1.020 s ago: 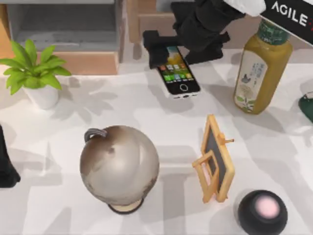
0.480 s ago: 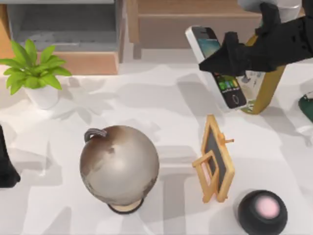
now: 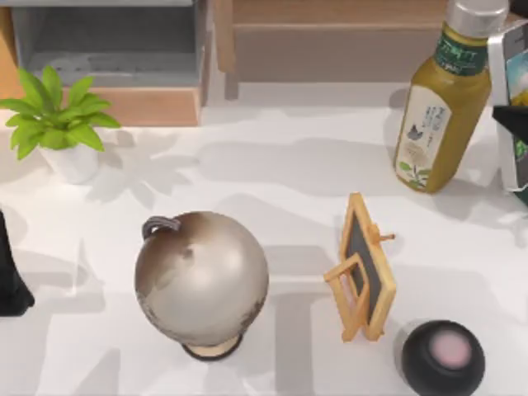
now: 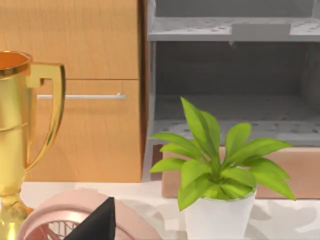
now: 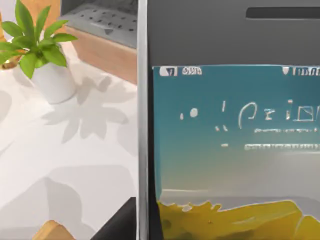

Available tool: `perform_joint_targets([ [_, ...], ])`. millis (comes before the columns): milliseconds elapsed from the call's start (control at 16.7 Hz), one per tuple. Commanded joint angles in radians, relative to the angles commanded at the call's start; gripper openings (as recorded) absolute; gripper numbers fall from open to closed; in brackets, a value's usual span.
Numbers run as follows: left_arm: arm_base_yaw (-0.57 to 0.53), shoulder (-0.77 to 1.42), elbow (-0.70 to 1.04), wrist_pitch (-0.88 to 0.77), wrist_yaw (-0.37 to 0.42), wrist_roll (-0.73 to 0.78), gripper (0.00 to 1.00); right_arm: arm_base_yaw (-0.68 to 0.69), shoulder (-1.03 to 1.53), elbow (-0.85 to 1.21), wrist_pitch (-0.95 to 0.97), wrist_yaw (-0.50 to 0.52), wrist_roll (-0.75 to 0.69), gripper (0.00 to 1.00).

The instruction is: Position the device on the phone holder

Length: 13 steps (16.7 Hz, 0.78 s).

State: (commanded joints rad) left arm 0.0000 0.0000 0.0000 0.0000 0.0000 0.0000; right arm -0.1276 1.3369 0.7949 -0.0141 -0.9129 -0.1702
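Phone (image 3: 513, 99) hangs at the table's three o'clock edge, just beside the green bottle (image 3: 436, 107), pinched by the right gripper (image 3: 516, 124); small chalkboard (image 3: 363, 268) at five o'clock stands bare

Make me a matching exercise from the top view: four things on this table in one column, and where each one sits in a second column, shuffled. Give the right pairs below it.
Things
1. potted plant
2. globe
3. green drink bottle
4. small chalkboard

Places
A. far right of the table, in front of the wooden cabinet
B. near edge, left of centre, on a dark round base
C. far left of the table, in a white pot
D. right of centre, between the globe and a black round speaker

Pairs: 1-C, 2-B, 3-A, 4-D
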Motion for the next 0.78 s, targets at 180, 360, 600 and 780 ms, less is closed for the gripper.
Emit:
perform_joint_targets([
  [180,0.000,0.000,0.000,0.000,0.000,0.000,1.00,-0.180,-0.036,-0.106,0.183,-0.020,-0.069,0.00],
  [360,0.000,0.000,0.000,0.000,0.000,0.000,1.00,-0.329,-0.026,-0.178,0.323,-0.017,-0.119,0.00],
  [600,0.000,0.000,0.000,0.000,0.000,0.000,1.00,-0.417,-0.001,-0.218,0.404,-0.009,-0.149,0.00],
  [780,0.000,0.000,0.000,0.000,0.000,0.000,1.00,-0.417,-0.001,-0.218,0.404,-0.009,-0.149,0.00],
])
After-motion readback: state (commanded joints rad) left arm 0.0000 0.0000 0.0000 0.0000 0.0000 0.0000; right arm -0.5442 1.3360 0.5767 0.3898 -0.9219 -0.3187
